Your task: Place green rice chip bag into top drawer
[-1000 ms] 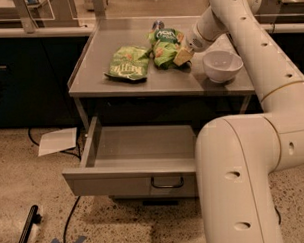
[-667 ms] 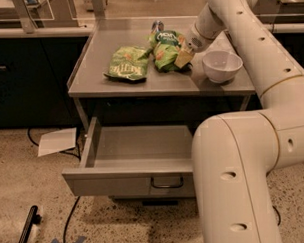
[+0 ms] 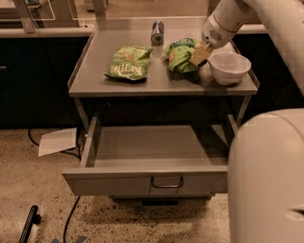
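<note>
The green rice chip bag (image 3: 178, 55), puffy and bright green, is held just above the grey table top, right of centre. My gripper (image 3: 199, 55) is at the bag's right side and grips it, between the bag and a white bowl. The arm comes in from the upper right. The top drawer (image 3: 119, 182) is pulled open below the table top. Its inside is bare and its dark wire handle (image 3: 167, 183) sits at the centre of the front panel.
A flatter, paler green bag (image 3: 129, 64) lies at the table's middle left. A metal can (image 3: 157, 32) stands at the back. A white bowl (image 3: 230, 67) stands at the right edge. A white paper (image 3: 57, 141) and a cable lie on the floor to the left. My large white arm body (image 3: 271, 179) fills the lower right.
My gripper and the puffy green bag have shifted slightly to the right, toward the bowl. The drawer stays open and the flat bag has not moved.
</note>
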`<state>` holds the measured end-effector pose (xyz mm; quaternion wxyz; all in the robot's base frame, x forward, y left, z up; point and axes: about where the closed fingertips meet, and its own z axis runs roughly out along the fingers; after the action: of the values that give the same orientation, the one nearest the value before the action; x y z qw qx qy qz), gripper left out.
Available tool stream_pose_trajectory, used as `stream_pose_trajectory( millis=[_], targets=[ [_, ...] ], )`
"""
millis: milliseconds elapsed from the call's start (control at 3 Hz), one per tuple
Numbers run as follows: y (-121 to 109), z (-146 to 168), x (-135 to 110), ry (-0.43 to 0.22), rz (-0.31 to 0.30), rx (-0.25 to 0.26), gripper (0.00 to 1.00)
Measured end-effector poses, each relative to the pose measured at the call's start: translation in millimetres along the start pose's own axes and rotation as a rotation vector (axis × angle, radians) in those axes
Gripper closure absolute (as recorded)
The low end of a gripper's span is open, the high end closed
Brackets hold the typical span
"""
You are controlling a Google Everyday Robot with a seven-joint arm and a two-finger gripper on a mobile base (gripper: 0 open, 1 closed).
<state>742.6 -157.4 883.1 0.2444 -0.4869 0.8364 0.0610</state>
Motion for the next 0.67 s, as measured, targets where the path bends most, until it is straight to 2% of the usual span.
stream_pose_trajectory(
  millis=[333, 667],
  targets=[
    [27, -39, 0, -0.053, 0.004, 0.033, 1.00],
    [46, -25, 8, -0.026, -0.001, -0.004, 1.00]
  ],
)
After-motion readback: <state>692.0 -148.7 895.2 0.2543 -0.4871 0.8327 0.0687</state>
